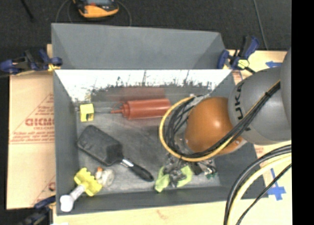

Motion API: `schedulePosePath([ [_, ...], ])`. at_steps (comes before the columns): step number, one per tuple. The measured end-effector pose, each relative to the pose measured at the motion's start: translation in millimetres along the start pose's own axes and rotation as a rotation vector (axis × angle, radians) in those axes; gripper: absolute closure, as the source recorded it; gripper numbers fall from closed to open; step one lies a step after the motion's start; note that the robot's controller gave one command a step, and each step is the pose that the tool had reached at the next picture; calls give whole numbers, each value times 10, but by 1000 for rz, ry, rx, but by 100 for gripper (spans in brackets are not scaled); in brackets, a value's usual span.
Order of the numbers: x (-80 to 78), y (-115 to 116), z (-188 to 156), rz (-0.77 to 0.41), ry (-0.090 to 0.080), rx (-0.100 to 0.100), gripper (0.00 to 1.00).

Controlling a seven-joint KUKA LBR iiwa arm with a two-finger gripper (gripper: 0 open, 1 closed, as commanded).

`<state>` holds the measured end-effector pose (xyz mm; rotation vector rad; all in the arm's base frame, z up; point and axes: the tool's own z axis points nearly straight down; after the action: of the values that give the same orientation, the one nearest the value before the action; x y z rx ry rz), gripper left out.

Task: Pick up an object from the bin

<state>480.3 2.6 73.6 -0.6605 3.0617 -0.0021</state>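
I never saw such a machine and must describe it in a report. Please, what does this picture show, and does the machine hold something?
One camera looks down into a grey metal bin, slightly from the side. The big grey body with the orange rounded cover and black cables is a robot arm, reaching in from the right. Its gripper is low over a crumpled green thing near the bin's lower right corner; whether it holds that thing, I cannot tell. Also inside: a red-brown tube with a thin nozzle, a small yellow block, a flat black tool with a handle, and a yellow and white toy.
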Motion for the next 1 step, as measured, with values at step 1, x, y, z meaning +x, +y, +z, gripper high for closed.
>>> schedulePosePath([
  [1,0,0,0,0,0,0,100],
])
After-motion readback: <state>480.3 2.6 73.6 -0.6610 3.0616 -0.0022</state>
